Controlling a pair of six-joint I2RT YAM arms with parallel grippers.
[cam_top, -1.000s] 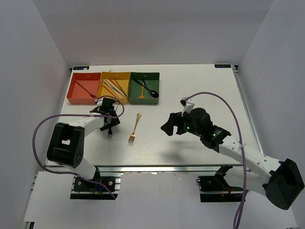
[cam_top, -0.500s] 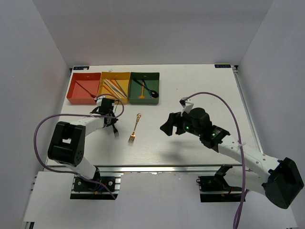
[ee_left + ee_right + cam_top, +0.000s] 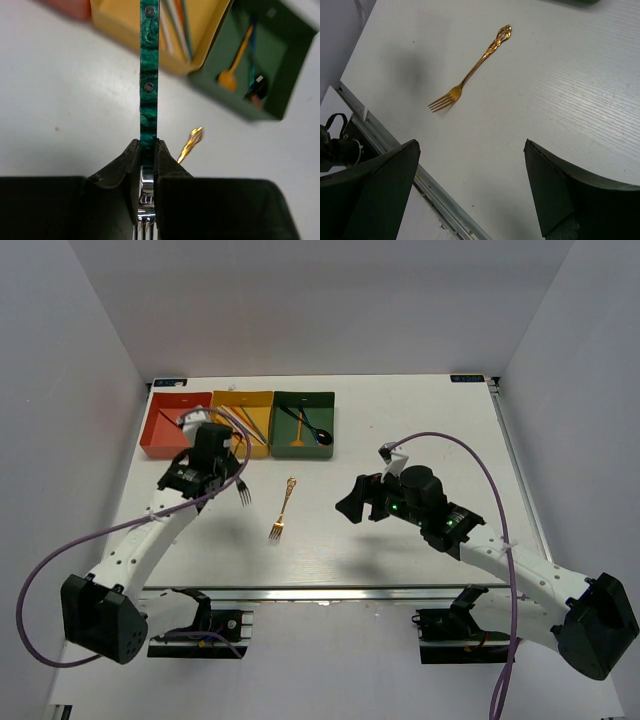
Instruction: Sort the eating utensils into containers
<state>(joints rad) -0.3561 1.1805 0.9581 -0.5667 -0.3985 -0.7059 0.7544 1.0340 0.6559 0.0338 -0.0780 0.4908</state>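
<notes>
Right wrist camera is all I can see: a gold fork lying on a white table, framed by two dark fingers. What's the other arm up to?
Observer: The left gripper is shut on a green-handled fork, gripping it near the tines.
Operator: Where is it?
Observer: Near the yellow tray, its handle pointing toward it.
Operator: Anything in the trays?
Observer: The green tray holds a black spoon and a gold spoon.
</notes>
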